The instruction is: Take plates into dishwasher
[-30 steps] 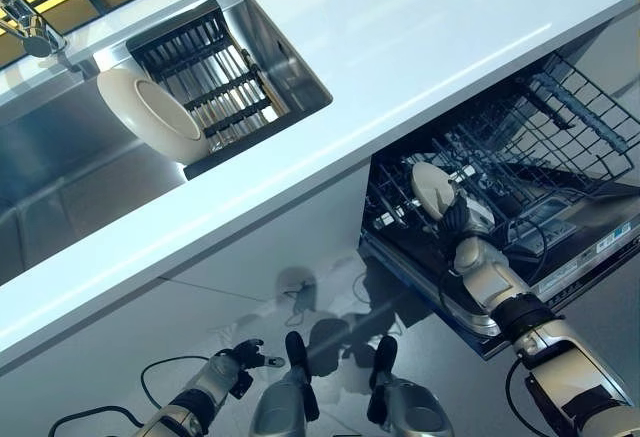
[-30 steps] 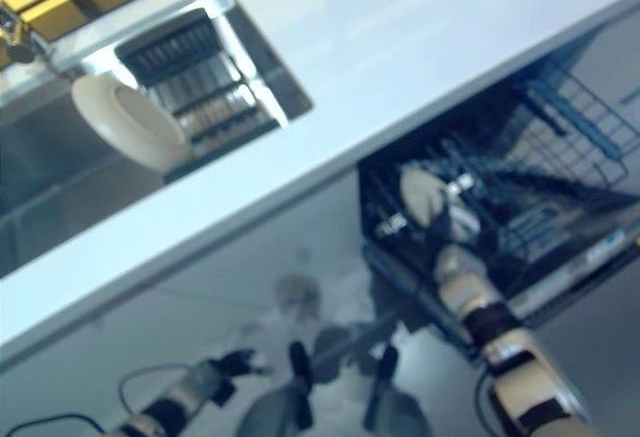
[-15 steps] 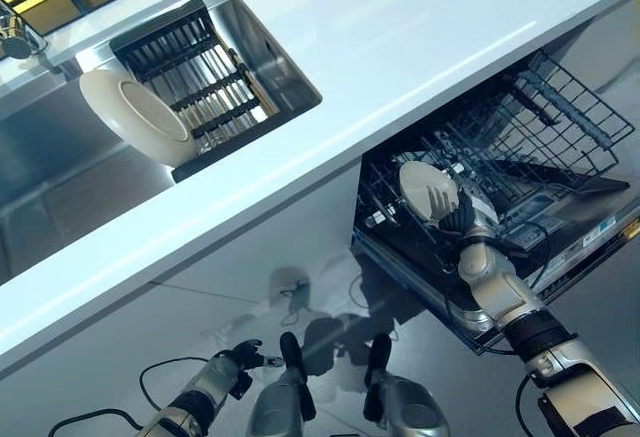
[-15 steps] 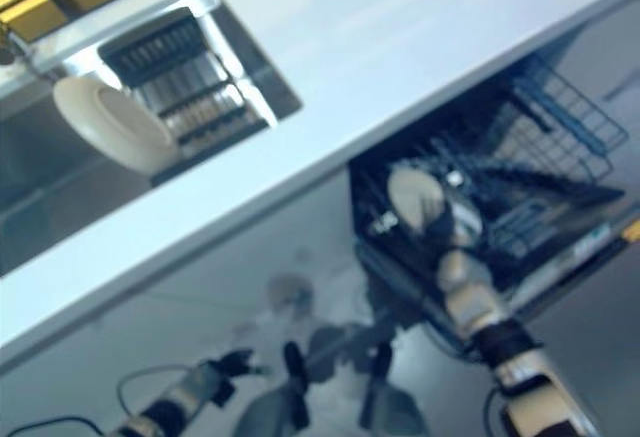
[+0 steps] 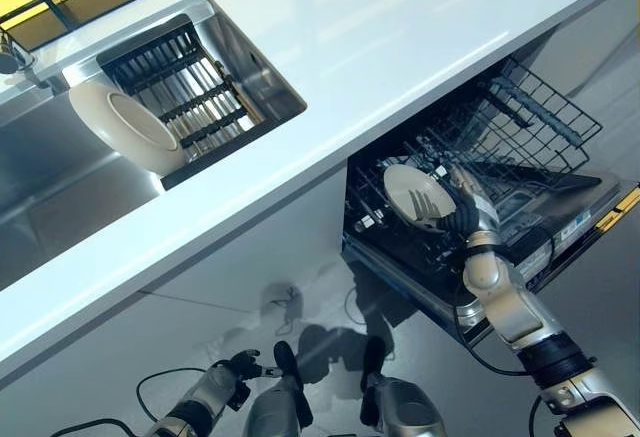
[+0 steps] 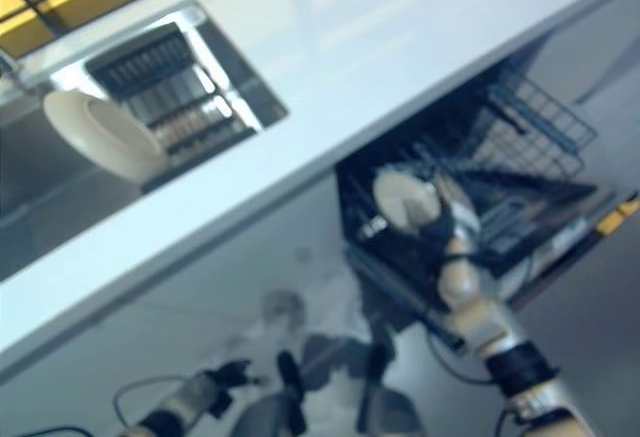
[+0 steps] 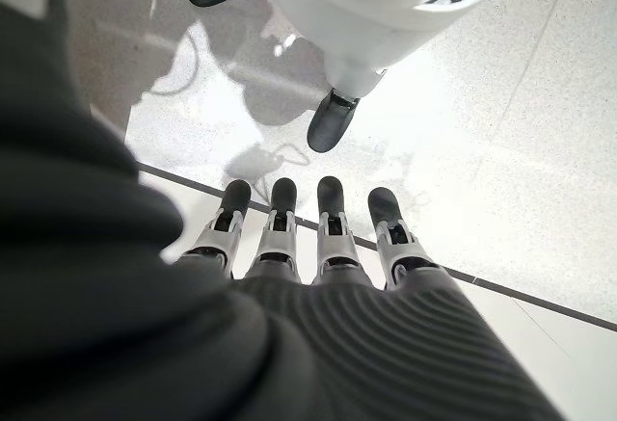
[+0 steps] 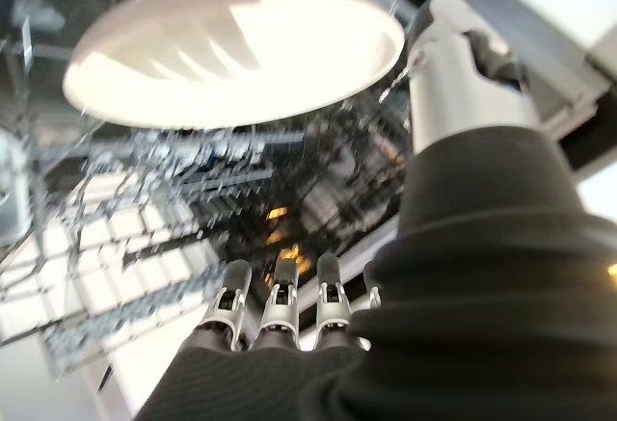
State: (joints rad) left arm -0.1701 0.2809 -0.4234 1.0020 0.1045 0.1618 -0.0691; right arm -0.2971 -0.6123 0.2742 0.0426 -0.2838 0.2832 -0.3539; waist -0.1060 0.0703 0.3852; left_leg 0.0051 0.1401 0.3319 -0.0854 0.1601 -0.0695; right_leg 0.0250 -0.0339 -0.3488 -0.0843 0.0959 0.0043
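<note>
Right hand [image 5: 455, 219] draws away from a cream plate [image 5: 415, 197] in the dishwasher rack [image 5: 520, 147]; left hand [image 5: 240, 369], fingers straight, hangs low near the floor [image 7: 501, 151].

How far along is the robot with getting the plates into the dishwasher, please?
Done: one plate racked. In hand: nothing. Left: the plate by the sink rack. The left hand is idle.
</note>
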